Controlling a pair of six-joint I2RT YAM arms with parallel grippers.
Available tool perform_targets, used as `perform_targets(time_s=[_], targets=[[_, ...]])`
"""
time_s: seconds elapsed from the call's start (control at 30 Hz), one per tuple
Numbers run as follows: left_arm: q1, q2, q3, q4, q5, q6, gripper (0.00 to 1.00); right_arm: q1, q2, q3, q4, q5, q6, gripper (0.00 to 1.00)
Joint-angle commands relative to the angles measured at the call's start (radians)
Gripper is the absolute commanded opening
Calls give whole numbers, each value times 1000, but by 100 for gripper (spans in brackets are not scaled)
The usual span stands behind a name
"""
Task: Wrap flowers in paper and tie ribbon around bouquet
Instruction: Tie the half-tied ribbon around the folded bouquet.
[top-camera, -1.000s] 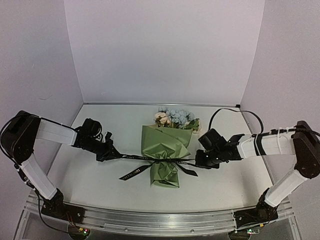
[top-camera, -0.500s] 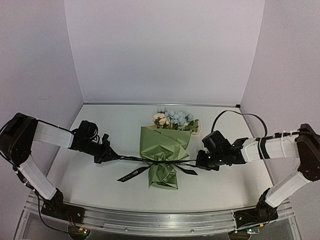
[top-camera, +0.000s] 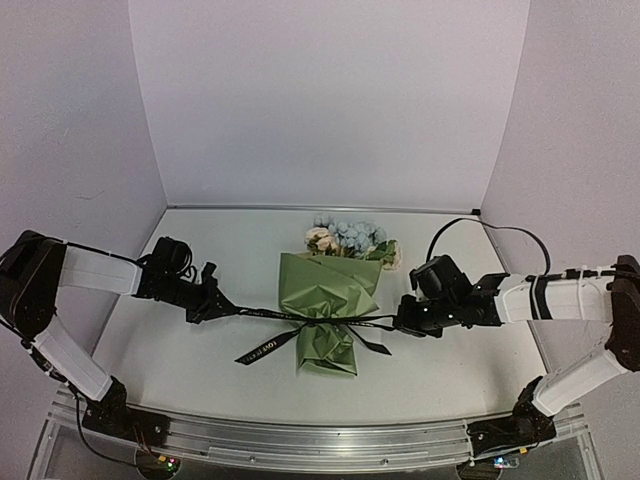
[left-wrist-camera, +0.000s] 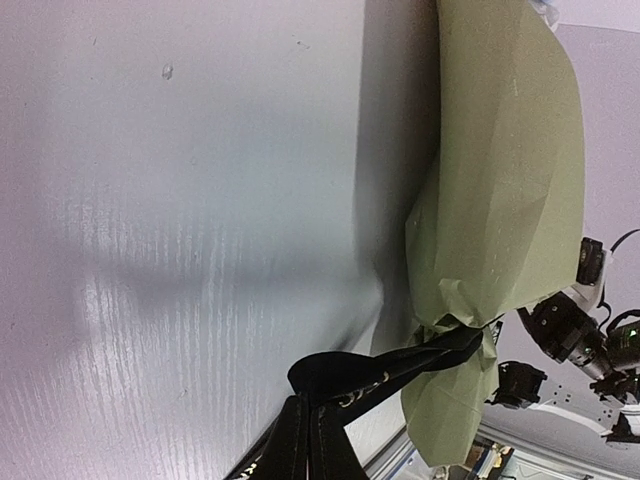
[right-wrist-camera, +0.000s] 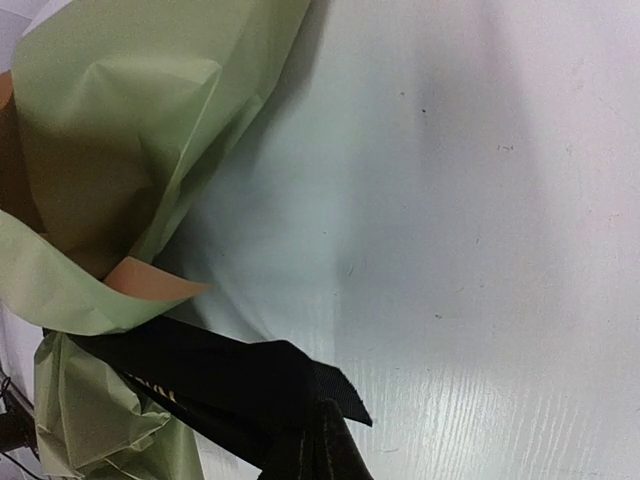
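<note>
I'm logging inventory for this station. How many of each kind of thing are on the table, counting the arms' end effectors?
Paper: 1
Ribbon: 1
Flower bunch: 1
End effectors: 2 (left end effector, right end effector)
Total: 5

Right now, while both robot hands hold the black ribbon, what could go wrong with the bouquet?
1. The left gripper and the right gripper are both shut on the ribbon, stretched tight across the bouquet. A hard pull might crumple or tear the thin green paper at the knot.
2. The ribbon could slip out of one pinch, loosening the knot.
3. An uneven pull might drag the bouquet sideways across the table.
</note>
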Motion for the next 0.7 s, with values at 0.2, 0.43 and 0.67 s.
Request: perform_targets(time_s=[0.2,0.43,0.67], targets=[[-13,-87,47,-121,-263,48,26,-10,-73,1,-334,161,-58,23],[-48,-176,125,-186,-304,73,74,-1,-202,-4,-345,135,-59,95],[-81,-238,242,-173,-312,121,100,-2,-346,72,-386,209,-115,98]])
